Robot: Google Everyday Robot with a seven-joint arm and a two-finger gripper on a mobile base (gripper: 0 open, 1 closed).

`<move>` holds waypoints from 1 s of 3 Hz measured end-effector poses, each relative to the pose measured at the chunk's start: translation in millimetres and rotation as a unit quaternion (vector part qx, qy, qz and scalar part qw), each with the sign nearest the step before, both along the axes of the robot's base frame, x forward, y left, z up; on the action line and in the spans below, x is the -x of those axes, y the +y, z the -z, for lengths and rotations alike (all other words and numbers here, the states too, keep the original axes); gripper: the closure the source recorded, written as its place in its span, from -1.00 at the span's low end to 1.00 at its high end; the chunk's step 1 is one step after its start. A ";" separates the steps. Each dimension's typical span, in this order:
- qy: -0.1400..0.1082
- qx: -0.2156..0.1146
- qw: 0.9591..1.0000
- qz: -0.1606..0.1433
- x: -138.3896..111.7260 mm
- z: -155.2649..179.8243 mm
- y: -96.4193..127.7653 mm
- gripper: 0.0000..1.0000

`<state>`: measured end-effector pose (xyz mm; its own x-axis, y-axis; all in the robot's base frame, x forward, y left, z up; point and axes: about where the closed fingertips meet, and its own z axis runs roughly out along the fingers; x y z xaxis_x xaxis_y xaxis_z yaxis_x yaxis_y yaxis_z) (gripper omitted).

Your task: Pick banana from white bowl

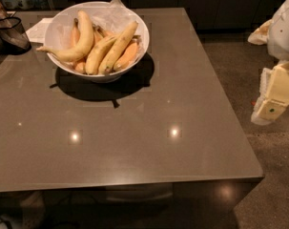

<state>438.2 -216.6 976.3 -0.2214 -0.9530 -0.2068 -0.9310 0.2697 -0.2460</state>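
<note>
The white bowl [58, 25] stands at the back left of the brown table. It holds several bananas. The long, gently curved pale-yellow banana [120, 46] lies on top at the right side of the pile, running from the bowl's right rim down to the front. A strongly hooked banana [83, 39] with a thin pointed stem lies at the left. Shorter orange-toned bananas [127, 55] lie beneath. My gripper [273, 97] shows as a cream-and-white piece at the right edge of the view. It is off the table's right side, far from the bowl and holding nothing visible.
A crumpled clear plastic sheet [113, 11] lies in the bowl's back. A dark mesh container [10, 32] and white paper [39, 30] are at the table's far left. The table's right edge [225, 94] borders a speckled floor.
</note>
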 end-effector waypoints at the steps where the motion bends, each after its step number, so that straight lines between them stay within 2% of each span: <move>1: -0.008 0.003 1.000 -0.006 -5.2 -6.8 6.1 -1.00; 3: -0.022 0.027 0.997 -0.066 -41.7 -20.8 45.9 -1.00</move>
<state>479.8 -170.7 997.1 -0.0851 -0.9832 -0.1616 -0.9453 0.1309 -0.2987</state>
